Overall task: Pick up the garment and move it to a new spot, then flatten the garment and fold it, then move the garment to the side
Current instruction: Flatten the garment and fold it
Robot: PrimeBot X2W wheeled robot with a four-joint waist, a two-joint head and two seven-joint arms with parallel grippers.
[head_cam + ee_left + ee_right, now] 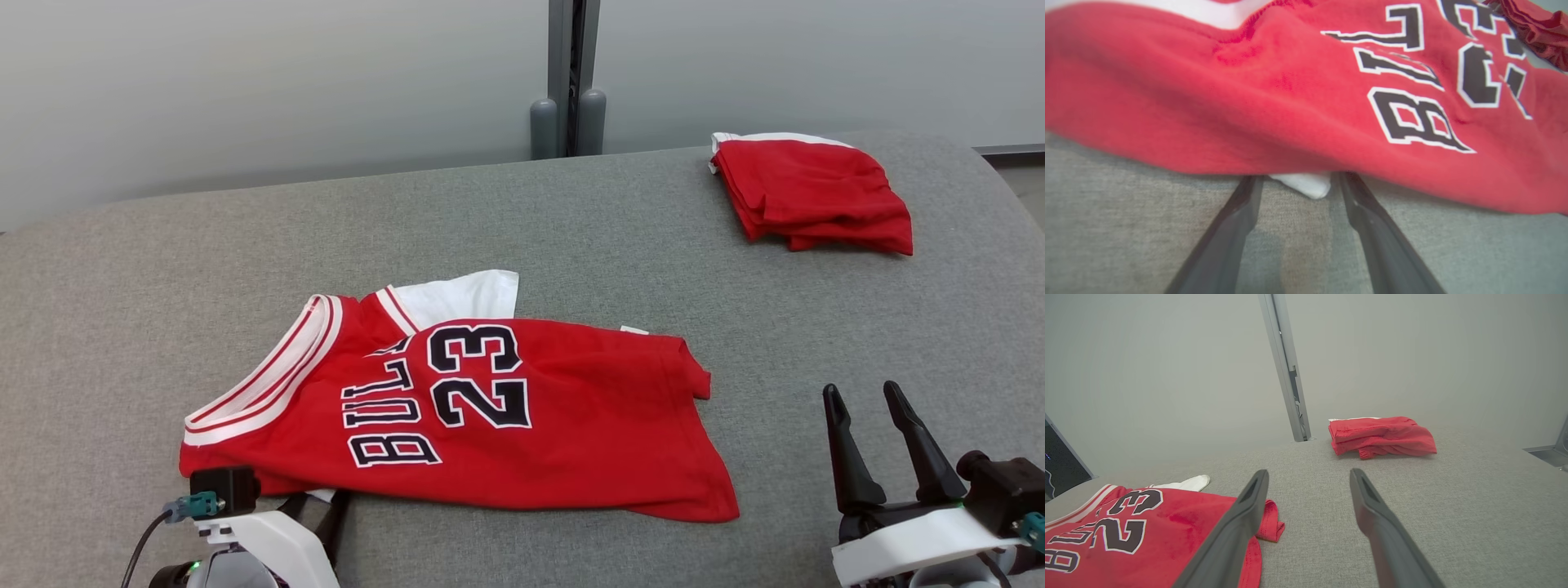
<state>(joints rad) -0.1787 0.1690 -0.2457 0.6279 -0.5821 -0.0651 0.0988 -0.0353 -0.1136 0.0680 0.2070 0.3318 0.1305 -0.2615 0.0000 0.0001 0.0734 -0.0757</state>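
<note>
The garment (522, 425) is a red jersey with white trim and "BULLS 23" in black, lying spread on the grey padded surface (571, 220) at the front left. A white sleeve pokes out at its far side. My left gripper (322, 510) sits at the jersey's near left edge. In the left wrist view the left gripper (1298, 179) is open, its fingertips tucked just under the hem of the garment (1290, 106), with a white scrap of cloth between them. My right gripper (861, 394) stands open and holds nothing, to the right of the jersey's bottom hem; the right gripper (1308, 473) hovers beside the garment (1167, 526).
A second red garment (816, 192), folded, lies at the back right of the surface; the same folded garment (1380, 435) sits ahead in the right wrist view. A grey post (571, 82) stands against the pale wall behind. Bare surface lies between the two garments.
</note>
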